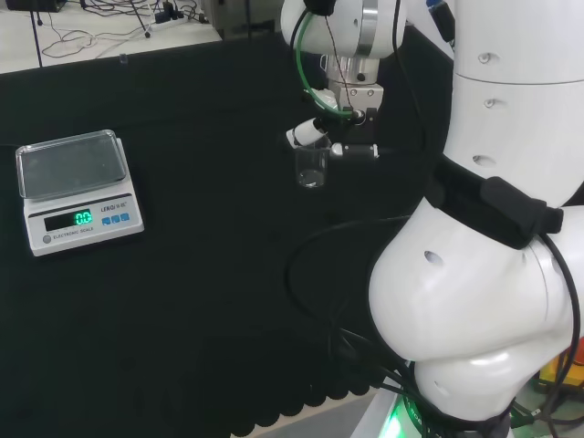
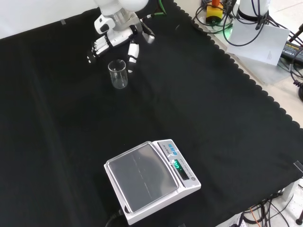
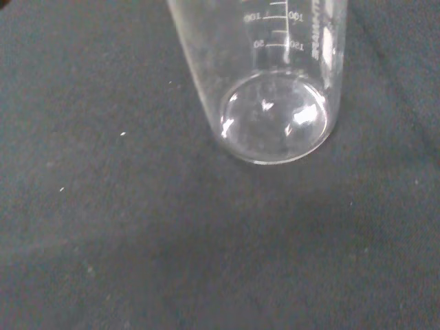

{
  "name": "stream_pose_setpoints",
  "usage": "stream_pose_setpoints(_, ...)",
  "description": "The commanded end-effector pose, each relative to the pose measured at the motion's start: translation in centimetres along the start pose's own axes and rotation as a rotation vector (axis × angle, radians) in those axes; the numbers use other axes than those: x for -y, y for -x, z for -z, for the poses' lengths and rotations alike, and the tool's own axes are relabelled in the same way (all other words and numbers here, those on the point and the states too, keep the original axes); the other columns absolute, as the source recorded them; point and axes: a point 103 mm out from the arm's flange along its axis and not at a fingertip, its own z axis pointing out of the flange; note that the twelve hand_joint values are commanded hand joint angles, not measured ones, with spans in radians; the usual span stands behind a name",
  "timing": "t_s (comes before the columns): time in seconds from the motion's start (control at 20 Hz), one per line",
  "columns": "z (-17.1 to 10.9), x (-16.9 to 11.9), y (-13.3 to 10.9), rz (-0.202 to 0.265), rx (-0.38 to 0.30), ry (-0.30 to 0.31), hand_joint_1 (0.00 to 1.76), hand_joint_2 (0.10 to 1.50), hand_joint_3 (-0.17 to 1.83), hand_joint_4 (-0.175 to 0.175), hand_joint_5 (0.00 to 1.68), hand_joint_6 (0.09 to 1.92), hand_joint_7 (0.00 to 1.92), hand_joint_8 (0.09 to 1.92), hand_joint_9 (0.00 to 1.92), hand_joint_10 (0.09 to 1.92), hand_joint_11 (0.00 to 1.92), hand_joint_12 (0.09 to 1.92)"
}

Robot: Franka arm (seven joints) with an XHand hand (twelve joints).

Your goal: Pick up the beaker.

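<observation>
A clear glass beaker [image 1: 311,167] stands upright and empty on the black cloth [image 1: 201,274]. In the front view the beaker [image 2: 118,74] is just below the hand [image 2: 116,38]. The hand is open, its fingers [image 2: 97,47] spread to the beaker's upper left and its thumb [image 2: 133,53] close by the rim's right side. In the head view the hand [image 1: 330,137] sits right behind the beaker's rim, at the end of the white arm. The wrist view has the beaker [image 3: 275,103] close and large, with printed graduation marks on its wall and its round base on the cloth.
A white digital scale [image 1: 78,187] with a clear cover stands at the left of the head view, far from the beaker. In the front view the scale [image 2: 151,182] is near the bottom. Cables and the arm's base [image 2: 251,28] lie off the cloth at top right.
</observation>
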Motion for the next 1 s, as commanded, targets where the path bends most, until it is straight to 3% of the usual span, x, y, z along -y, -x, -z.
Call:
stream_pose_setpoints(0.05,-1.2,-1.6,1.4,-0.038,-0.002,-0.031,0.44,0.73,0.10,0.087,0.00,0.09,0.00,0.09,0.00,0.72,0.00,0.62)
stream_pose_setpoints(0.55,-4.0,-2.8,1.7,-0.050,0.013,-0.082,0.48,0.75,0.08,0.092,0.00,0.09,0.00,0.09,0.00,0.70,0.00,0.57)
stream_pose_setpoints(0.7,-4.2,-2.9,1.5,-0.052,0.015,-0.062,0.66,0.78,0.10,0.095,0.01,0.09,0.06,0.13,0.10,0.79,0.00,1.09)
stream_pose_setpoints(0.8,-4.2,-2.8,1.4,-0.058,0.019,-0.031,0.82,0.75,0.24,0.086,0.11,0.09,0.10,0.34,0.28,0.81,0.09,1.39)
stream_pose_setpoints(0.85,-4.1,-2.8,1.4,-0.062,0.022,-0.014,0.90,0.71,0.40,0.076,0.19,0.09,0.14,0.50,0.41,0.80,0.23,1.42)
stream_pose_setpoints(0.9,-4.1,-2.8,1.3,-0.066,0.023,-0.002,0.98,0.67,0.57,0.063,0.26,0.19,0.20,0.65,0.54,0.80,0.40,1.39)
stream_pose_setpoints(0.95,-4.0,-2.8,1.3,-0.067,0.023,0.008,1.03,0.63,0.70,0.054,0.28,0.44,0.25,0.76,0.63,0.80,0.52,1.35)
stream_pose_setpoints(1.0,-4.0,-2.7,1.3,-0.066,0.023,0.017,1.08,0.63,0.80,0.031,0.32,0.81,0.34,0.91,0.72,0.87,0.68,1.29)
